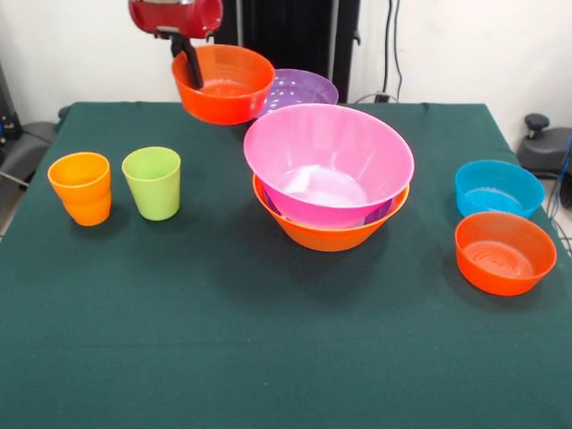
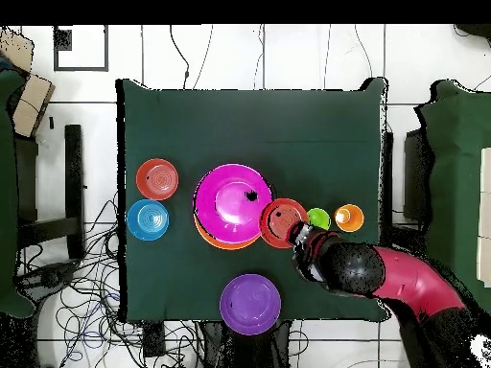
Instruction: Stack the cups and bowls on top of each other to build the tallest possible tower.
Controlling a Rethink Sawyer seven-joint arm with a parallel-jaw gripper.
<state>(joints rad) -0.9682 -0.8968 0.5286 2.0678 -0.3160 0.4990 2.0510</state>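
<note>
Gripper [image 1: 190,70]: upper left of the front view, one finger inside and pinching the rim of a red-orange bowl [image 1: 225,85], which hangs tilted, clear of the table [image 1: 268,357].

Tower [image 1: 329,174]: centre of the front view; pink bowl [image 1: 357,147] on top, a purple edge showing beneath it, yellow-orange bowl [image 1: 331,234] outermost at the base.

Purple bowl [image 1: 304,89]: loose, behind the tower, partly hidden by the held bowl.

Orange cup [image 1: 81,188] and green cup [image 1: 152,182]: upright, side by side, left.

Blue bowl [image 1: 498,188]: right edge; second red-orange bowl [image 1: 505,252] just in front, nearly touching.

Overhead: held bowl [image 2: 284,222] beside the tower [image 2: 230,205], between it and the cups.
</note>
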